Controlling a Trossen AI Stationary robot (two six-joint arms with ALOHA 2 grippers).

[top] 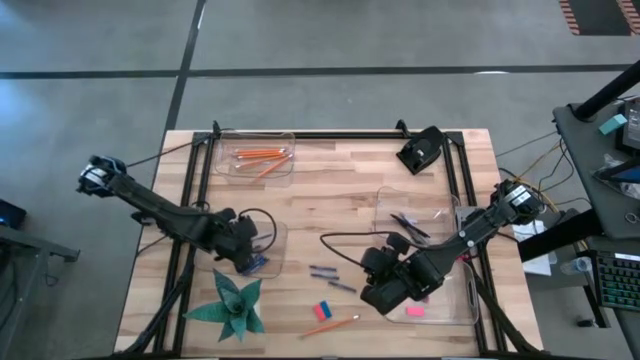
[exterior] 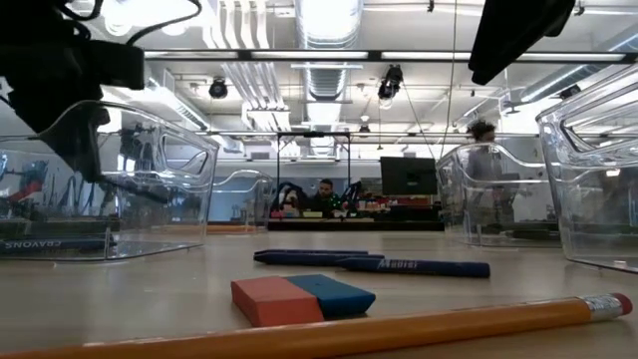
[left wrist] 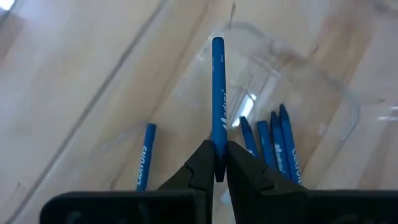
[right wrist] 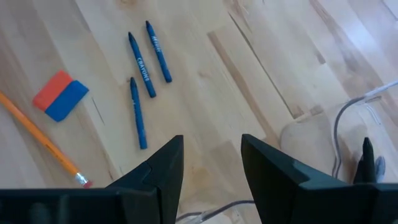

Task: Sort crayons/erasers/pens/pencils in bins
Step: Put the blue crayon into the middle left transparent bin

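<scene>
Blue wax is what the left gripper holds: one short blue crayon, pinched at its lower end between closed jaws, its long axis running straight out ahead of the fingers over a shallow clear plastic bin at the table's left front. Several more blue crayons already lie side by side in that bin, roughly parallel to the held one, and another lies apart from them, beyond what looks like the bin's wall.

Such a stick is probably light, stiff and a little slippery, and it may snap under a hard squeeze. A gentle hold near mid-length, across the narrow width, seems safest; the present end grip leaves most of the length hanging free.

Nearer the middle of the table the right gripper hovers with its jaws standing apart and nothing between them. Ahead of it three loose blue crayons lie on the bare pale wooden table, all slanted along nearly the same diagonal, two touching or nearly so and the third just beside them. Close by rest a chunky half-red, half-blue eraser and a long orange pencil with its pink tip towards the gripper.

Farthest back, a second clear bin holds several orange pencils, lying mostly along its length.
</scene>
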